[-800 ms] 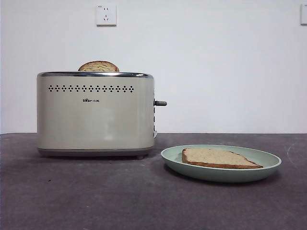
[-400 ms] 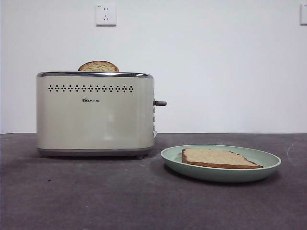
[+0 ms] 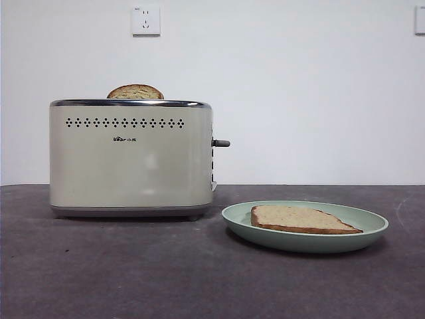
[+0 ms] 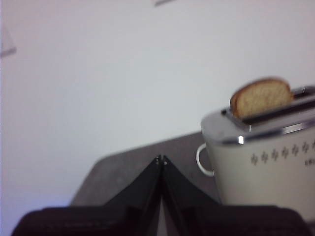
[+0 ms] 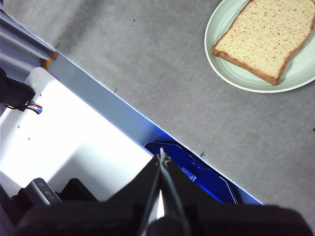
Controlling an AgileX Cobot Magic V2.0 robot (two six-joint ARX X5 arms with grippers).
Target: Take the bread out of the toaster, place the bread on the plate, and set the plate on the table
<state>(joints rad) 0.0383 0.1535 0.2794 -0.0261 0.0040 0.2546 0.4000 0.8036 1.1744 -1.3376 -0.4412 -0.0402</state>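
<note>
A cream toaster (image 3: 131, 158) stands on the left of the dark table (image 3: 133, 272), with a slice of bread (image 3: 135, 92) poking up from a slot. The same toaster (image 4: 266, 162) and bread (image 4: 261, 97) show in the left wrist view, well beyond my left gripper (image 4: 161, 159), whose jaws are shut and empty. To the right of the toaster rests a mint-green plate (image 3: 304, 239) with another bread slice (image 3: 302, 218) lying flat on it. My right gripper (image 5: 163, 157) is shut on nothing, hanging over the table's edge, far from the plate (image 5: 231, 73) and its bread (image 5: 264, 37).
A grey lever (image 3: 220, 143) sticks out of the toaster's right side. A wall socket (image 3: 145, 20) sits on the white wall behind. Off the table's edge, the right wrist view shows a white surface (image 5: 64, 132) and a blue part (image 5: 197, 172).
</note>
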